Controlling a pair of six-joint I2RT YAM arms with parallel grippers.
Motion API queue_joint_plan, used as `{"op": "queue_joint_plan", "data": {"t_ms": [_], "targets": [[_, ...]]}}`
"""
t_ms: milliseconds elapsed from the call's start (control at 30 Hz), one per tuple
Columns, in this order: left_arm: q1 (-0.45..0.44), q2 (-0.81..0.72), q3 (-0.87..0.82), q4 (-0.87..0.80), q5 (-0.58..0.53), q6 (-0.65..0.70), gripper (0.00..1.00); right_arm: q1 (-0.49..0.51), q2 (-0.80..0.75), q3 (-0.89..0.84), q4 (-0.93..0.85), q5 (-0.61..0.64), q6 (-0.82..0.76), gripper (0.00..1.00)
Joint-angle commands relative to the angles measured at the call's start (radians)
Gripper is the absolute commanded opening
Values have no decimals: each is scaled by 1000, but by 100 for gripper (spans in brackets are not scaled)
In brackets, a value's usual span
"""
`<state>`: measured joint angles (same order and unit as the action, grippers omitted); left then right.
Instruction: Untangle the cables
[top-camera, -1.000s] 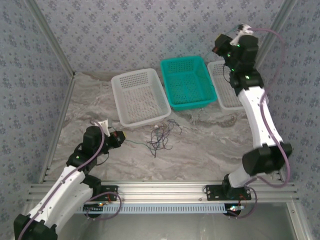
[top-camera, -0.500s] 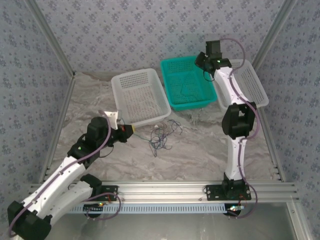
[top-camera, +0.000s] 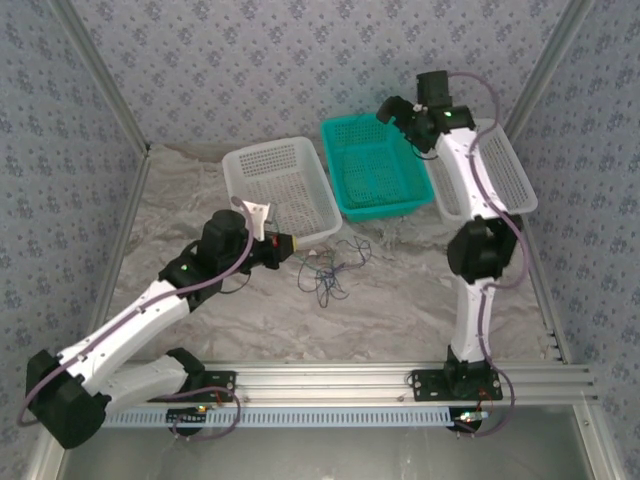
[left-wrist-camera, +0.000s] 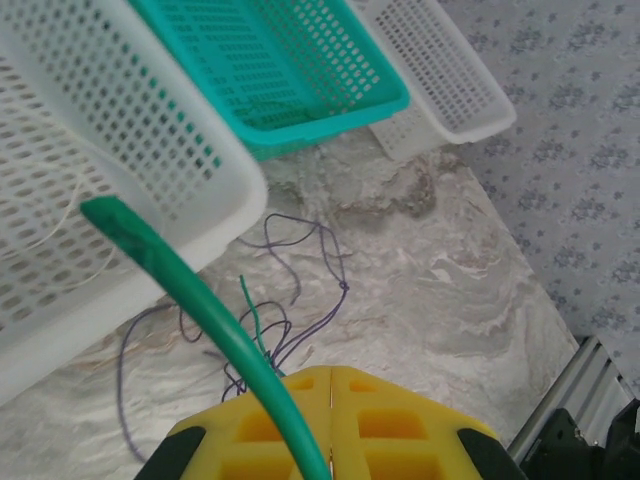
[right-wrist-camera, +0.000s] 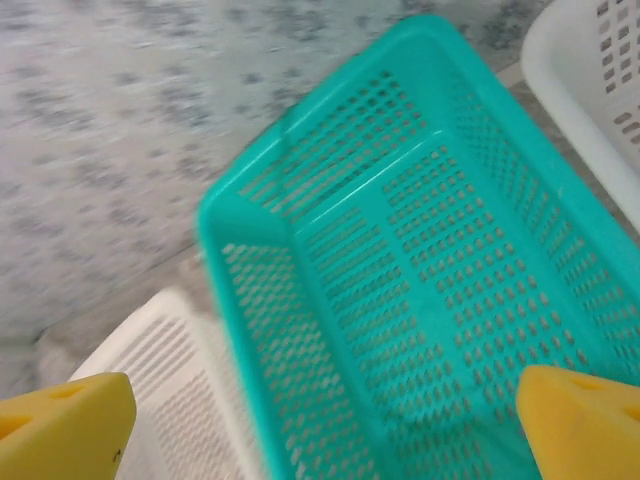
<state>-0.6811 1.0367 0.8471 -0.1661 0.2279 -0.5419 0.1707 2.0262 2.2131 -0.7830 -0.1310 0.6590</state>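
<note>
**Tool state.** The left tool (left-wrist-camera: 330, 392) is fully closed on the green cable (left-wrist-camera: 185, 285). This cable runs out from between the pads, and its free end shows against the white basket (left-wrist-camera: 150, 140). The right tool (right-wrist-camera: 320, 405) has its jaws wide apart, holds nothing, and hangs over the teal basket (right-wrist-camera: 430, 300).

**Location.** The cables (top-camera: 328, 270) lie in a loose knot on the bench (top-camera: 420, 300), just in front of the white and teal baskets and between the two arms.

**Handling.** The wires look thin, light and limp.
- Expect strands to snag on one another and to drag the whole knot if pulled fast.
- They give little to pinch, so seat a strand squarely between the pads.
- Take hold at a free end or an outer loop, not in the middle of the knot.
- Pull slowly.

**Clearance.** The basket walls stand close behind the knot, and their perforations can catch a wire end. Open bench lies on the near side and to the right of the knot, so draw strands that way.
</note>
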Motion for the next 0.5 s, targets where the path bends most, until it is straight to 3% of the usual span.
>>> {"op": "queue_joint_plan", "data": {"t_ms": [0, 267, 367, 467], "targets": [[-17, 37, 84, 61, 1, 26, 0, 31, -312, -252, 115, -176, -125, 99], [-31, 144, 206, 87, 83, 22, 0, 251, -972, -1163, 513, -75, -364, 98], [-36, 158, 236, 107, 112, 17, 0, 325, -1102, -1381, 581, -69, -423, 97], [-39, 171, 275, 102, 162, 37, 0, 344, -1144, -1503, 583, 108, -386, 89]]}}
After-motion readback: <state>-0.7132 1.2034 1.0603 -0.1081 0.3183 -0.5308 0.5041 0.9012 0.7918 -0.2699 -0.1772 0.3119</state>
